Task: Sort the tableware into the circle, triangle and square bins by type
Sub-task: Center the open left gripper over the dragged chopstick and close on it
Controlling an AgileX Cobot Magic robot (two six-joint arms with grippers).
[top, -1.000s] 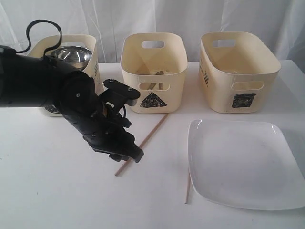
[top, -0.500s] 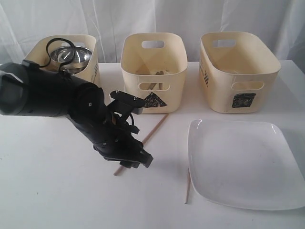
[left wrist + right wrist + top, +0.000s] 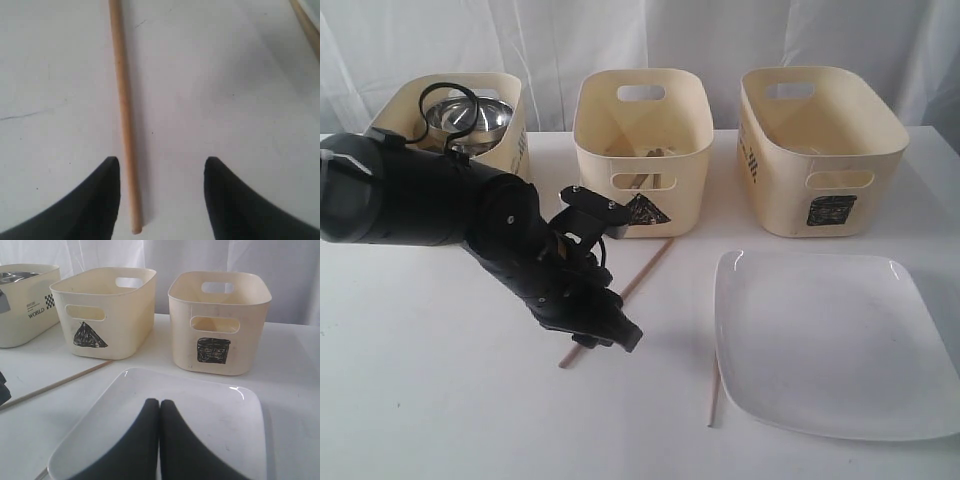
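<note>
One wooden chopstick lies slanted on the white table in front of the triangle bin. My left gripper is low over its near end, open. In the left wrist view the chopstick runs between the jaws of my left gripper, close to one finger, and nothing grips it. A second chopstick lies by the large white square plate. My right gripper is shut and empty above the plate. It is out of the exterior view.
The leftmost bin holds a steel bowl; my arm hides its mark. The square bin stands at the back right. Some cutlery shows inside the triangle bin. The second chopstick is off to the side of my left gripper.
My left gripper has moved right and down onto the near end of the slanted chopstick. The right gripper and the tableware have not moved.
</note>
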